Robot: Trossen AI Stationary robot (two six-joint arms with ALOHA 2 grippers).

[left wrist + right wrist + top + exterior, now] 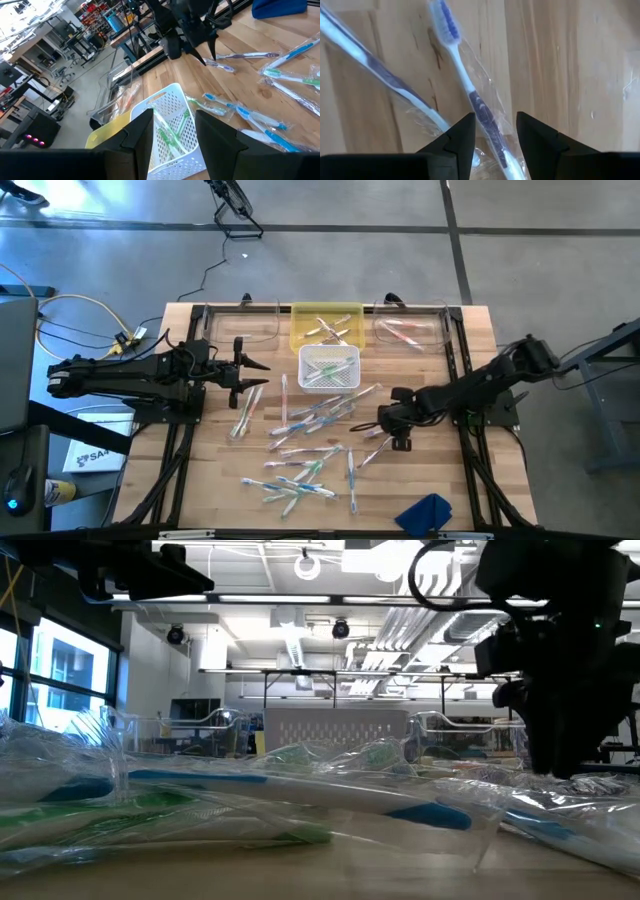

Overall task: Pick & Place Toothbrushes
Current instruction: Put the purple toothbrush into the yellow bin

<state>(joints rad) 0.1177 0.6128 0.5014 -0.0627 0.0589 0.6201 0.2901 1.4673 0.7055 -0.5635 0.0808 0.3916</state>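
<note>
Hovering over wrapped toothbrushes (310,442) on the table (480,340)
Right claw (492,130) parted, straddling one purple-handled brush (470,90); left claw (172,132) parted, empty, left of the white basket (175,125).

A blue cloth (428,511) lies on the wooden tabletop (220,470) at five o'clock. A white basket (329,369) sits near the centre, with a yellow tray (300,330) just beyond it at twelve, flanked by two clear trays (240,322).
</note>
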